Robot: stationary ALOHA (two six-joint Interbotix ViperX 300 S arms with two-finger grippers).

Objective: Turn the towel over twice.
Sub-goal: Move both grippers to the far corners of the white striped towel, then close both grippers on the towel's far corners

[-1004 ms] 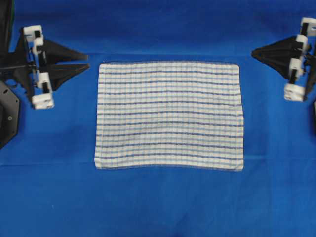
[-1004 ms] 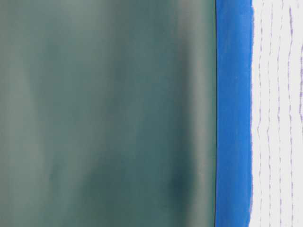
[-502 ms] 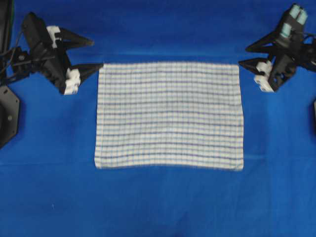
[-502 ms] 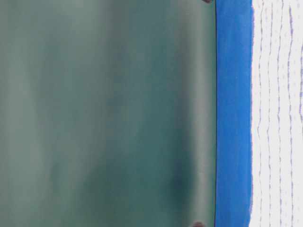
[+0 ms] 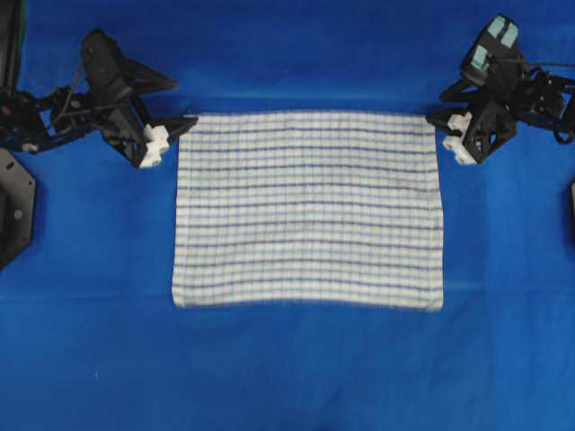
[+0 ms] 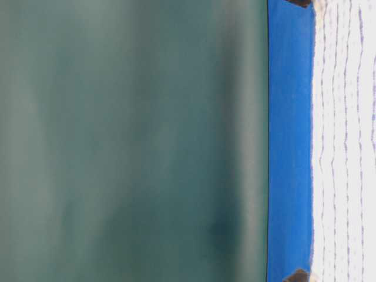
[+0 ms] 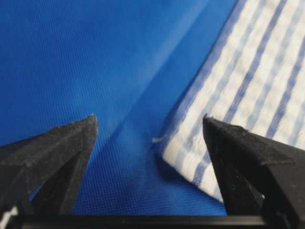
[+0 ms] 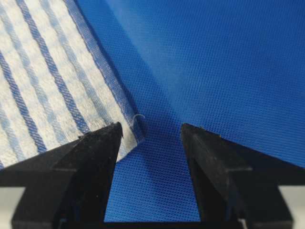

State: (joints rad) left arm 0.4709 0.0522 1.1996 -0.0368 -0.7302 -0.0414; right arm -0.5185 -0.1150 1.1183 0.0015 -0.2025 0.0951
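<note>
The towel [image 5: 305,211], white with thin blue stripes, lies flat and spread out in the middle of the table. My left gripper [image 5: 184,101] stands open at its far left corner. In the left wrist view the towel [image 7: 248,71] has that corner between the spread fingers of the left gripper [image 7: 149,119], one fingertip over the cloth, nothing pinched. My right gripper [image 5: 436,105] stands open at the far right corner. In the right wrist view the towel [image 8: 43,86] has its corner just inside the right gripper [image 8: 151,126], beside the left-hand finger.
The plain blue table cover [image 5: 305,377] spreads on every side of the towel, with wide room in front and at both sides. The arms' dark bases [image 5: 13,211] sit at the left and right edges. The table-level view has the towel's edge [image 6: 346,141] against a strip of the blue cover, with a green backdrop beyond.
Both arms have swung in from the sides and down to the towel's two far corners. Both grippers have opened wider. The towel has not moved.
</note>
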